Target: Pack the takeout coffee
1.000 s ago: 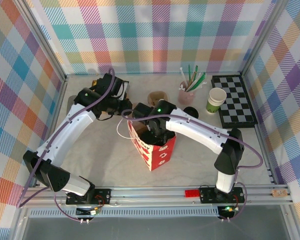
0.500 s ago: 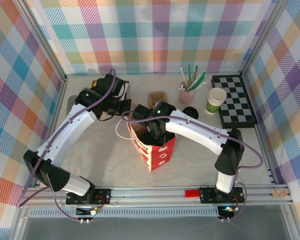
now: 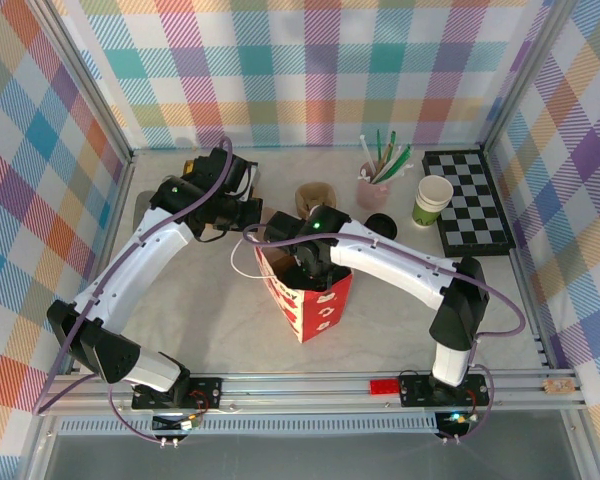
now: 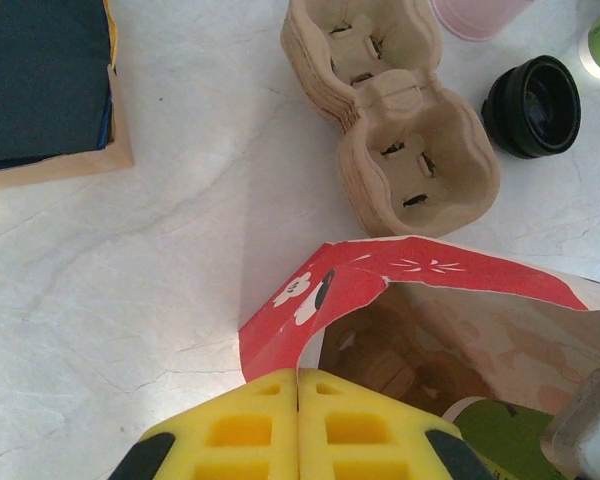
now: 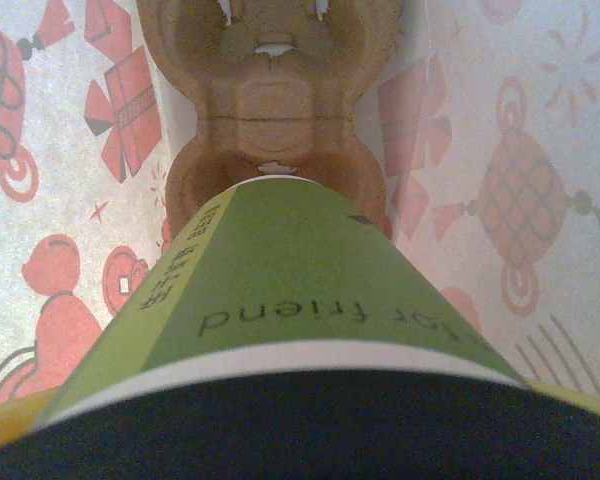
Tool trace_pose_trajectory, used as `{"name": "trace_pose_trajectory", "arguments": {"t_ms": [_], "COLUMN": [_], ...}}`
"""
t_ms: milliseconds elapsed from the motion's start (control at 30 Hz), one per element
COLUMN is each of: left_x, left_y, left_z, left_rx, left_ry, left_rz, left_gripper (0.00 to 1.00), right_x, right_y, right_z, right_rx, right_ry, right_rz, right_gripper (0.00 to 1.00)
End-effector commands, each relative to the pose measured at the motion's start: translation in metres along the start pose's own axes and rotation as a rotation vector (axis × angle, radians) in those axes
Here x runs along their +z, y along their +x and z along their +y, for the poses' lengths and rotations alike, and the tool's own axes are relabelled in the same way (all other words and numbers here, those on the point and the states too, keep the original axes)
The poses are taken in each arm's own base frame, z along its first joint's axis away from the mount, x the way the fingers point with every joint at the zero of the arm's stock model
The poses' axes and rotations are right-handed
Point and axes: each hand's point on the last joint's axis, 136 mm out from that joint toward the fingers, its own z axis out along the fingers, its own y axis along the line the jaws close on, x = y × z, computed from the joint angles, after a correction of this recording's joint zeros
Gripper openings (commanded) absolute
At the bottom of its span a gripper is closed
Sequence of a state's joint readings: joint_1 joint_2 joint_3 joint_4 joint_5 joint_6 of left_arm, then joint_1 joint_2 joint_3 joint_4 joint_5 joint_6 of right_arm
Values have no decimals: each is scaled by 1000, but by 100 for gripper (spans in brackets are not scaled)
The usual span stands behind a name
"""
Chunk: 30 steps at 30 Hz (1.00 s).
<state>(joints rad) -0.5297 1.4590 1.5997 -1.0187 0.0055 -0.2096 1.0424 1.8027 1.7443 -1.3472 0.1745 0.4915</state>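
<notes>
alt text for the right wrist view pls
The takeout coffee, green-banded with a black lid, points down into a red-printed paper bag, close to the camera. Its base is over a cardboard cup carrier at the bag's bottom.

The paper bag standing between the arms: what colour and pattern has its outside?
The bag is red with small white printed figures; best seen in top external view.

My left fingers (image 4: pixel 240 435) are yellow. The bag (image 4: pixel 430 268) is red outside with a white flower print; its pale inner walls carry red lantern and gift prints. Inside it, the cup (image 5: pixel 280 290) is green with a white stripe and a black lid (image 5: pixel 280 430), above a brown tray (image 5: pixel 280 100). Beyond the bag, the table (image 4: pixel 130 250) is white marble and the board (image 3: pixel 470 200) is black-and-white checks.
</notes>
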Motion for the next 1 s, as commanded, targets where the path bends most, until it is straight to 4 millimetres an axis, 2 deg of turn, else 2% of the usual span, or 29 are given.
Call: {"name": "trace_pose_trajectory", "arguments": {"t_ms": [0,800,967], "left_x": [-10,-17,-19], "left_y": [-5,-5,-5], "left_z": [1,5,6], "left_rx": [7,5,5], "left_ry": [-17,-35,-37], "left_rz": [-29,-47,-53], "left_gripper": [8,7,7], "right_x": [-4,23,23], "right_y": [6,10,10], "right_z": [0,4,2], "right_rx": [5,14,18], "right_ry": [-1,-4,-1], "right_rz": [5,34,25], "right_gripper": [43,43,43]}}
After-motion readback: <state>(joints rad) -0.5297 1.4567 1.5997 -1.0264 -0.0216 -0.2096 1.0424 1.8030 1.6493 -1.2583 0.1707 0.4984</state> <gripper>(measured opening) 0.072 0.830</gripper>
